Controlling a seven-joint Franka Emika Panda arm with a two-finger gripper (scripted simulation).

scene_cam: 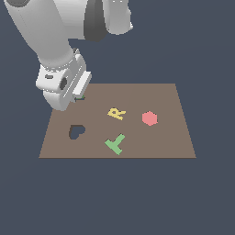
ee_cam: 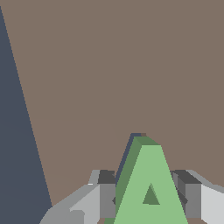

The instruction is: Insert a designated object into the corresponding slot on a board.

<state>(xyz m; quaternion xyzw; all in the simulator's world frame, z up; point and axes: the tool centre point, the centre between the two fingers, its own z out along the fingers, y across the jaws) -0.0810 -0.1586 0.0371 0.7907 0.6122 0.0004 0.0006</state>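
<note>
The green A-shaped piece (ee_cam: 151,183) stands between my gripper's (ee_cam: 147,186) two grey fingers (ee_cam: 106,194), which are shut on its sides. Along one edge of the A a thin dark sliver of the slot (ee_cam: 127,151) shows in the brown board (ee_cam: 109,65). In the exterior view my gripper (scene_cam: 79,96) is low over the board's (scene_cam: 156,142) far corner on the exterior view's left. Only a speck of the green piece (scene_cam: 81,97) shows under the fingers there. The hand hides the slot in that view.
A dark heart-shaped cutout (scene_cam: 75,131) lies nearer the front on the exterior view's left. A yellow R (scene_cam: 116,113), a green T-shaped piece (scene_cam: 115,144) and a red hexagon (scene_cam: 149,118) lie on the board's middle and right. The board's edge is close beside the gripper.
</note>
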